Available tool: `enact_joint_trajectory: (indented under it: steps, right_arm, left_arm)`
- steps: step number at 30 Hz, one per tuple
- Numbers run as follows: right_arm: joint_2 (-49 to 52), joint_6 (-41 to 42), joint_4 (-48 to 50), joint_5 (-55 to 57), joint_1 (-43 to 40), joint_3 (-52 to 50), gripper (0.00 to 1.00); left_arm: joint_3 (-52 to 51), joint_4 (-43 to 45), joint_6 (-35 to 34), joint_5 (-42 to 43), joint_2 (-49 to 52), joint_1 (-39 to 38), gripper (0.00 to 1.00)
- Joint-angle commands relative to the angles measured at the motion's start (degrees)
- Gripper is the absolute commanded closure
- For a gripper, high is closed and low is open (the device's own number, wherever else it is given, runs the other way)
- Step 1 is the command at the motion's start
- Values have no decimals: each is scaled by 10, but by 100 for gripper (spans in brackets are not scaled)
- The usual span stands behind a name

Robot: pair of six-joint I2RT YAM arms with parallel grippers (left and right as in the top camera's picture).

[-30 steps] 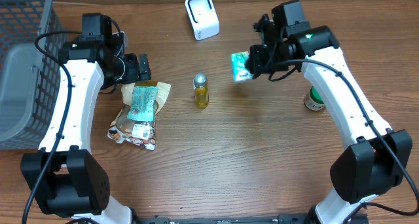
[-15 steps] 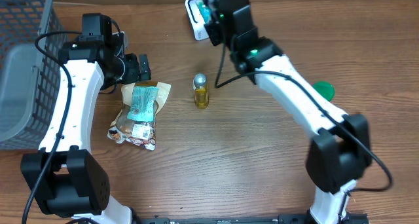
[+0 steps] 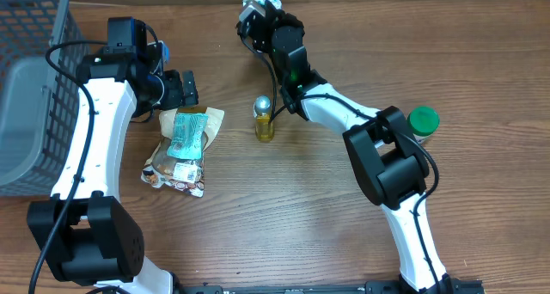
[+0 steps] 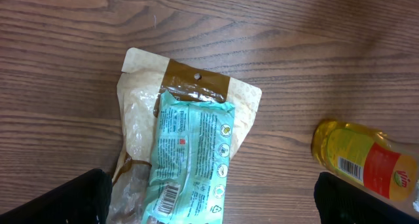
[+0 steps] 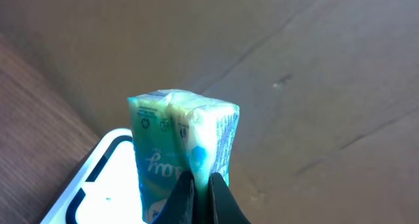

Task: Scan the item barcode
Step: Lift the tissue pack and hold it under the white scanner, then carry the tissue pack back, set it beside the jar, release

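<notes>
Above the white scanner (image 5: 111, 178), clamped tight in the right gripper (image 5: 200, 196): green tissue pack (image 5: 180, 135), pinched by one edge only. Could swivel in so thin a pinch, turning its barcode away. Gaping empty at the left gripper (image 3: 182, 89).

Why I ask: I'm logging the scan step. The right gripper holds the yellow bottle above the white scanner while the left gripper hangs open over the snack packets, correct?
Not the bottle: the right wrist view shows the right gripper shut on a green packet above the white scanner. The yellow bottle stands on the table; the rest holds.
</notes>
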Motion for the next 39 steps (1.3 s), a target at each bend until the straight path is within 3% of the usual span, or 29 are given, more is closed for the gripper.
enact_joint_trajectory:
  steps: [1, 13, 19, 21, 31, 35, 39]
  right_arm:
    - [28, -32, 23, -15, -12, 8, 96]
    - [43, 14, 24, -82, -43, 8, 96]
    - [43, -12, 109, -90, -42, 12, 96]
    - [43, -52, 93, -122, -42, 19, 96]
    - [55, -44, 43, -153, -45, 20, 96]
    - [31, 61, 113, -102, -46, 22, 96]
    - [-55, 149, 54, -103, -50, 22, 96]
  left_arm:
    - [10, 1, 6, 5, -10, -2, 0]
    - [10, 1, 6, 5, -10, -1, 0]
    - [10, 1, 6, 5, -10, -1, 1]
    - [10, 1, 6, 5, -10, -1, 1]
    - [10, 1, 6, 5, -10, -1, 0]
    - [10, 1, 6, 5, -10, -1, 0]
    - [10, 1, 6, 5, -10, -1, 0]
